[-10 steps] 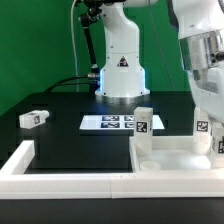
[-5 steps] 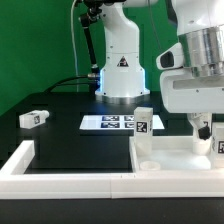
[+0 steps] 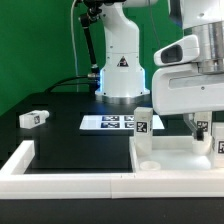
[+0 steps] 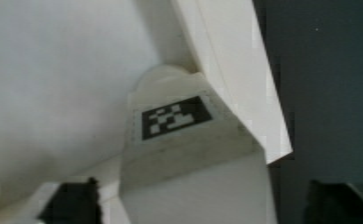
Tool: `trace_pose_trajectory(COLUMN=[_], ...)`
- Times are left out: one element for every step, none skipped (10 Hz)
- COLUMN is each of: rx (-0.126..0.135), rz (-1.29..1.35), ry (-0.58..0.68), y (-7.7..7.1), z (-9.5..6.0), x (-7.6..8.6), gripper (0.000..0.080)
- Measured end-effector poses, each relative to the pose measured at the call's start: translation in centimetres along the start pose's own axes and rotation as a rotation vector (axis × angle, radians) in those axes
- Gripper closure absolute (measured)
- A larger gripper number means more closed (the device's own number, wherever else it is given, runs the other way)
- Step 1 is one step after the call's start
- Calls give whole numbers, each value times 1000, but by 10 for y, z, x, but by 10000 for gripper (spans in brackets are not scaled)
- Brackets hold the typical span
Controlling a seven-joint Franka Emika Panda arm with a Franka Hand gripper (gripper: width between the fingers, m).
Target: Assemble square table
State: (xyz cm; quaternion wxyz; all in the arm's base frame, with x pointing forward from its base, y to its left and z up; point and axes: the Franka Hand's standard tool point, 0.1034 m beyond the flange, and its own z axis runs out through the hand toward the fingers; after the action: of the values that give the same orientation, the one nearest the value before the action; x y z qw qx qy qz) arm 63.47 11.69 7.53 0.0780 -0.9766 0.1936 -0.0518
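The white square tabletop slab (image 3: 175,158) lies at the exterior view's right, inside the border wall. One tagged leg block (image 3: 143,122) stands upright at its far left corner. Another tagged leg (image 3: 204,128) stands at its far right corner, and the one at the near right corner also shows in the wrist view (image 4: 174,115). My gripper (image 3: 197,124) hangs over the near right leg. In the wrist view the gripper (image 4: 204,205) is open, its dark fingers (image 4: 71,200) standing on either side of the leg with a gap. A loose leg (image 3: 33,118) lies on the black table at the left.
The marker board (image 3: 108,123) lies flat in the middle of the table. The low white border wall (image 3: 60,181) runs along the front and the left. The robot base (image 3: 120,70) stands behind, against the green backdrop.
The gripper has mainly turned, staying over the slab's near right leg. The slab and the legs have not moved.
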Motion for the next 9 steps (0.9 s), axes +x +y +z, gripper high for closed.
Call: trace_pose_trajectory(rx=[0,0,-3,-4,-8,-14,-1,21,39], rz=[11,92,158,203,334,474,634,862,1009], ry=[0,-1,1,1,1,4,0,-13,-29], y=[0,1,4,5,6,8,10,13,14], z=[0,0,0,1,1,1,1,1,1], x=[0,0,1,1,1,2,3,1,0], gripper=[354,354,495,495,495,495,495,495,495])
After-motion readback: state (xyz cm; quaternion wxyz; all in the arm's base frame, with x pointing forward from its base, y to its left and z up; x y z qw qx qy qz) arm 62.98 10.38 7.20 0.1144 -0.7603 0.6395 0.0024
